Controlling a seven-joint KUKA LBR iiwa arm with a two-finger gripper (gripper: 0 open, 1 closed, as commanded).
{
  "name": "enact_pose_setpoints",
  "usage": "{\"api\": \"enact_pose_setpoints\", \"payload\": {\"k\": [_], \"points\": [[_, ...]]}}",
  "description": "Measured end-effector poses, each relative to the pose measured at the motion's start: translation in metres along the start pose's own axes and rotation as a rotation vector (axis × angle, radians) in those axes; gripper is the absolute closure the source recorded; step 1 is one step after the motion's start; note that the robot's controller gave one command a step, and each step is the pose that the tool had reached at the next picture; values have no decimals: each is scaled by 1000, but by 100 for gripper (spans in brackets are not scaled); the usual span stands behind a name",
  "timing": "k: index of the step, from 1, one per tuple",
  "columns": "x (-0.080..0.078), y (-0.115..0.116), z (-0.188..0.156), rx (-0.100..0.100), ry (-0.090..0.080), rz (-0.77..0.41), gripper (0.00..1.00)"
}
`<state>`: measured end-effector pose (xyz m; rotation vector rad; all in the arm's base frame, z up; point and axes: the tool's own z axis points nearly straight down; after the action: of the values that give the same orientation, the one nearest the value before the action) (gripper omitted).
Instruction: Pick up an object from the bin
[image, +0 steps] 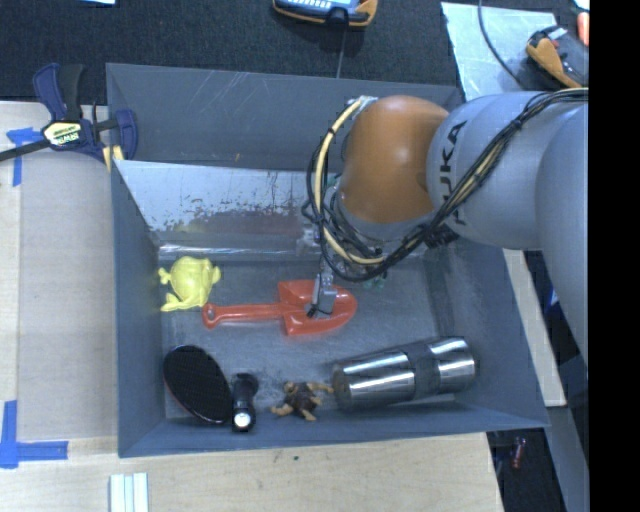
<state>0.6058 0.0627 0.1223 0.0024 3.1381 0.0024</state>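
- Your gripper (322, 303) is down at the middle of the grey metal bin (220, 190), right on the wide blade end of a red plastic scoop (285, 318).
- You cannot tell from this angle how far the gripper is open, or whether it has hold of the scoop; the orange wrist cover (390, 155) and looped cables (325, 190) crowd the view above it.
- The scoop lies flat on the bin floor, its handle pointing left toward a yellow toy figure (188, 284).
- Along the near wall you have a black oval brush-like thing (197, 384), a small brown figure (298, 400) and a shiny steel cylinder (405, 373) lying on its side, all apart from the scoop.
- The floor is dull grey and speckled; the far wall carries brown scuff marks.
- Beyond the far rim the surface is black.
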Motion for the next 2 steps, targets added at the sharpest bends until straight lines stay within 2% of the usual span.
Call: {"api": "enact_pose_setpoints", "payload": {"k": [1,2], "points": [[16,-4,51,-4,-10,32,0],[6,-8,51,-5,-19,130,100]]}}
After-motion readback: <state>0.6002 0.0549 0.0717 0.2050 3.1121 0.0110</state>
